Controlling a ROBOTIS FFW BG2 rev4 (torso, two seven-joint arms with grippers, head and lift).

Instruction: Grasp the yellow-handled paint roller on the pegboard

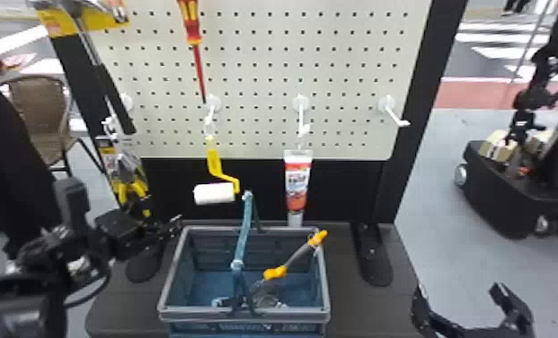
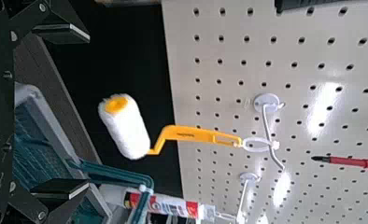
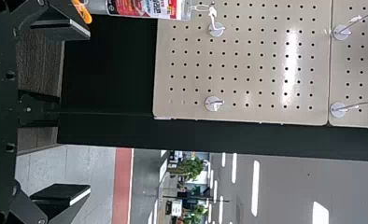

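One yellow-handled paint roller (image 1: 215, 182) (image 2: 173, 137) hangs from a white hook (image 1: 211, 104) on the pegboard (image 1: 264, 58), above a blue basket (image 1: 246, 230) on the table (image 1: 363, 305). Left jaws face it, wide open, empty; right jaws, well apart, likewise.

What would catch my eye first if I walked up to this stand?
Most likely the pale pegboard with bright tools hanging on it: a yellow-handled paint roller near the middle, a red screwdriver above it and a red-and-white tube to its right. Below stands a blue basket, with the open left gripper beside it and the open right gripper low at the right.
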